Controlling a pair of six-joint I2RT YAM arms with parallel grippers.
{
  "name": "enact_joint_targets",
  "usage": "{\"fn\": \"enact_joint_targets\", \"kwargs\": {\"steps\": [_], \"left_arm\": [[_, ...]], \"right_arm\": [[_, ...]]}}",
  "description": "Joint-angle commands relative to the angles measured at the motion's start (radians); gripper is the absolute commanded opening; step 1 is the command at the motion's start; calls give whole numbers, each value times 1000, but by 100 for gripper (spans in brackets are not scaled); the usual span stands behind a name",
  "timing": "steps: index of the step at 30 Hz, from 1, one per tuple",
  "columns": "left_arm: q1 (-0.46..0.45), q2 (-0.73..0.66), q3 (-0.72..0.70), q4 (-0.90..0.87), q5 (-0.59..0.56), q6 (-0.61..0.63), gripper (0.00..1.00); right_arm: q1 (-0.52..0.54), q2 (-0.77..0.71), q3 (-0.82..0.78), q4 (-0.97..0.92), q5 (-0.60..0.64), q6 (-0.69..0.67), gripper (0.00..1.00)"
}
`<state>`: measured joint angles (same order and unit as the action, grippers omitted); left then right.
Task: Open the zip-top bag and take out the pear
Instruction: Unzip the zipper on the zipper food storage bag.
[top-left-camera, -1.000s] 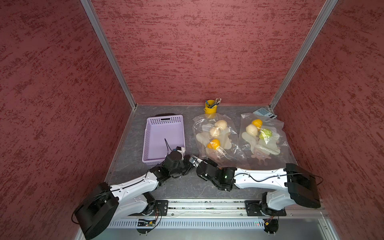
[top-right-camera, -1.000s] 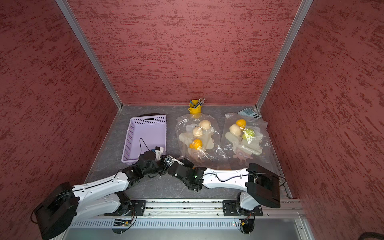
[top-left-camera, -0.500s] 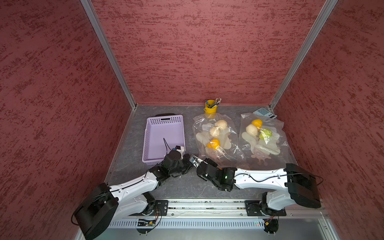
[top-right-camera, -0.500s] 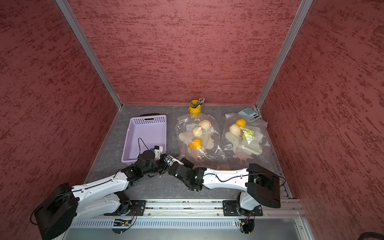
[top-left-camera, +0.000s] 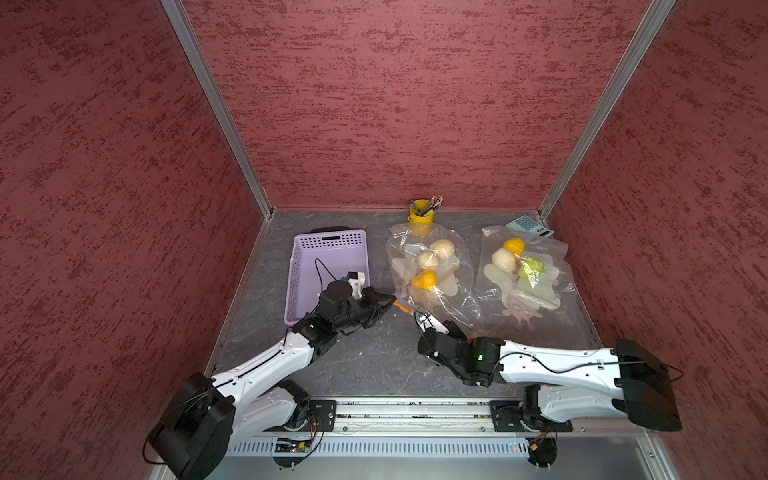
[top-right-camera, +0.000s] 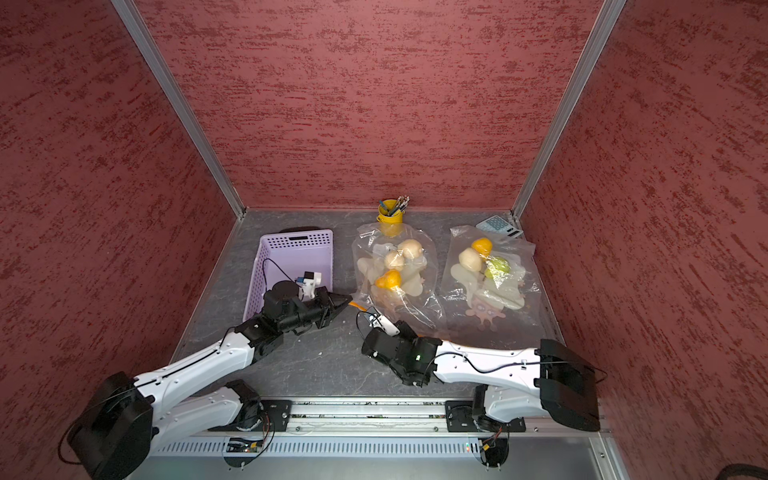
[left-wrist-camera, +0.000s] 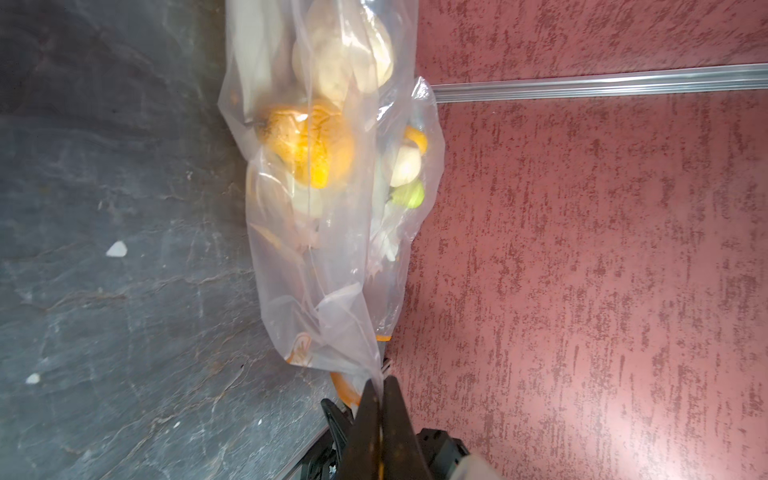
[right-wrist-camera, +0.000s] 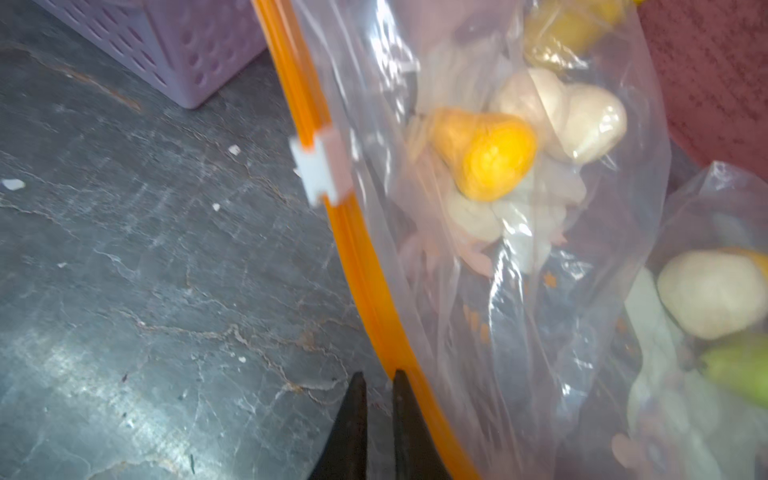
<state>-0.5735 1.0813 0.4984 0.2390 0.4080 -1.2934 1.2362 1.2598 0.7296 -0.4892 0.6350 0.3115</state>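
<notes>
The grey worktop carries a purple basket, the landmark for all else: the zip-top bag in hand lies just beside the basket on the robot's right, and a second bag lies beyond that one, well apart from the basket. The left end effector, off the basket's near right corner, is clamped together on a corner of the zip-top bag, the film running in between its jaws. The right end effector, farther from the basket along the bag's near edge, has its jaws almost together with a sliver of worktop showing between. The orange zip strip meets one jaw, and whether it is pinched I cannot tell. The pear, orange-yellow, is inside the bag among pale items. The step looks like opening: one corner is anchored and the seal is not visibly parted. Next, I judge, the right end effector must take the white slider and draw it along the strip while the left holds. Only the right wrist view shows the slider, partway along the strip. Only the left wrist view shows the pinched film. The top views alone show both arms and both bags.
</notes>
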Motion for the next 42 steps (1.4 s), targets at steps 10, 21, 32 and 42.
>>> {"fn": "enact_joint_targets", "kwargs": {"steps": [10, 21, 32, 42], "left_arm": [[59, 45, 95, -6, 95, 51, 0], [12, 39, 59, -6, 77, 55, 0], [8, 13, 51, -23, 72, 57, 0], [6, 12, 52, -19, 71, 60, 0]], "right_arm": [[-3, -119, -28, -171, -3, 309, 40], [-65, -30, 203, -25, -118, -103, 75], [-105, 98, 312, -54, -97, -170, 64], [-124, 136, 350, -67, -93, -209, 51]]}}
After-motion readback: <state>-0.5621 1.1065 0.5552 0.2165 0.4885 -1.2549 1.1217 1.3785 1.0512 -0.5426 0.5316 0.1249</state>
